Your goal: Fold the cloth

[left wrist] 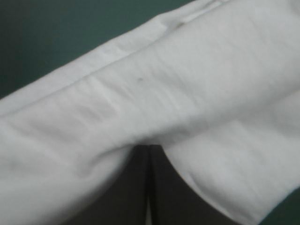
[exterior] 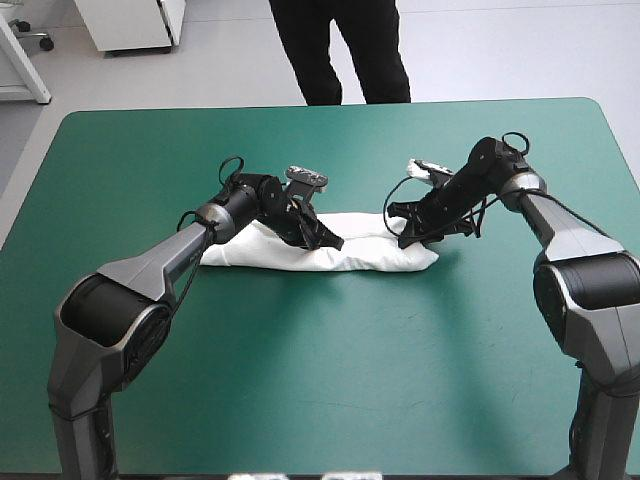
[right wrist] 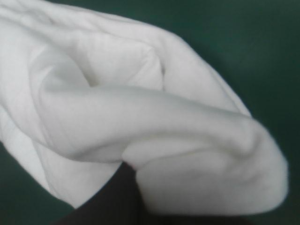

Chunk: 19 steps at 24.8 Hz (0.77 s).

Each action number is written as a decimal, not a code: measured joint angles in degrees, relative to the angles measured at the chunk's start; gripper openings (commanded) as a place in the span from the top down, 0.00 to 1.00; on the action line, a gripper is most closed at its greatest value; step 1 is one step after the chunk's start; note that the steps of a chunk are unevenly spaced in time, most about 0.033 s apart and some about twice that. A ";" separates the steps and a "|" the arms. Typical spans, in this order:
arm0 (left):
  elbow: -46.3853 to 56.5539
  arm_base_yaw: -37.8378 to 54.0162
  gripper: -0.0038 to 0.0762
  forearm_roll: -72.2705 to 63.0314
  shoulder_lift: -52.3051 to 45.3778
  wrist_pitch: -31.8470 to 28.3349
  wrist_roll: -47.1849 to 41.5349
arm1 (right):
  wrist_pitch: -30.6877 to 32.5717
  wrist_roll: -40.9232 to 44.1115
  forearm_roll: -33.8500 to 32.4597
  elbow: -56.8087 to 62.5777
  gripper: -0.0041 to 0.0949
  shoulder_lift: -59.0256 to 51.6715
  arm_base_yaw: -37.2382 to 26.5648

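Both arms are built alike. The left arm (exterior: 150,262) and the right arm (exterior: 575,235) each start from a bulky, rounded joint housing, matt grey outside with a glossy black oval face. A silver-grey link runs on from it, narrowing toward the wrist and ending in a pale metal ring. Past the ring everything but a silver-grey camera is black: a stubby, cylindrical wrist, then the left pincer (exterior: 335,242) and the right pincer (exterior: 405,238), with broad, curved, fin-like fingers (left wrist: 136,187) of dull black.
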 measured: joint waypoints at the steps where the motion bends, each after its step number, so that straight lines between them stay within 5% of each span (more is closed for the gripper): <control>1: 0.00 0.00 0.96 0.00 0.00 0.05 0.00 | 0.17 -0.26 0.32 0.13 0.98 -0.99 0.14; 8: 0.00 0.00 0.96 0.00 0.00 0.05 0.22 | -0.43 -0.53 1.98 0.40 0.98 -11.76 2.38; 19: -0.01 0.00 0.96 -0.10 0.00 0.22 0.41 | -2.09 -1.25 3.96 -6.01 0.98 -13.95 7.60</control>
